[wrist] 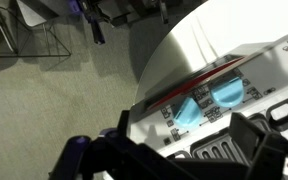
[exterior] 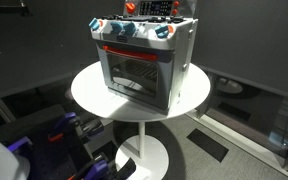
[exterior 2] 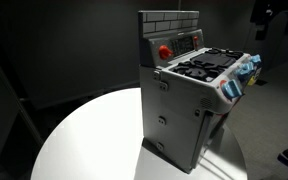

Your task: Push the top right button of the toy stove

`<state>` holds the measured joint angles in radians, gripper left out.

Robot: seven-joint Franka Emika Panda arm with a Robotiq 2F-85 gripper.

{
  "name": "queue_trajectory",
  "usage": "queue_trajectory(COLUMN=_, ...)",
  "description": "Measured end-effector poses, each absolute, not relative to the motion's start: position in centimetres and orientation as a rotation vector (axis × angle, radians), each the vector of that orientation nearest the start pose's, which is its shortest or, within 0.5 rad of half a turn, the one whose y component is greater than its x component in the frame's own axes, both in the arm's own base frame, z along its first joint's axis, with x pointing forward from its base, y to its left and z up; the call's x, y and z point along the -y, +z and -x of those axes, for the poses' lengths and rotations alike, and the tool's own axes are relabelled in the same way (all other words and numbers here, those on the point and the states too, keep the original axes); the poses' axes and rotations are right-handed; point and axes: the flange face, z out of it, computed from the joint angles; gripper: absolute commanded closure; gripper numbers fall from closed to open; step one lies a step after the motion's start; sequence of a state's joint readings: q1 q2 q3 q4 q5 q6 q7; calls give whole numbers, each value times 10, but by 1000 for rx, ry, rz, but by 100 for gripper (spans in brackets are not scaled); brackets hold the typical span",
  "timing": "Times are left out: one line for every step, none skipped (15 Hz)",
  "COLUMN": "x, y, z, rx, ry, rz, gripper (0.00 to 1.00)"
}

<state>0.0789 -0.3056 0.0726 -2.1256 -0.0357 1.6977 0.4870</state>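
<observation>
Closest to my wrist camera sits the gripper [wrist: 234, 150], a dark mass along the bottom edge of that view; I cannot tell whether its jaws are spread or closed. Just below it I see the toy stove [wrist: 199, 125], with its teal knobs [wrist: 224, 95] and red strip [wrist: 189, 85] towards the rim of the round white table [wrist: 184, 40]. In both exterior views the stove stands upright on that table, a red button [exterior 2: 165, 52] on its back panel. Grey floor [wrist: 64, 100] lies beyond
</observation>
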Motion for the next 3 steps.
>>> queue_trajectory(x=-67, y=527, z=-443, rx=-514, ry=169, rz=3190, gripper=0)
queue_trajectory(x=-68, y=527, z=-442, rx=-509, ry=171, rz=3192, gripper=0)
queue_trajectory(x=-68, y=526, z=-442, rx=-509, ry=172, rz=3193, gripper=0)
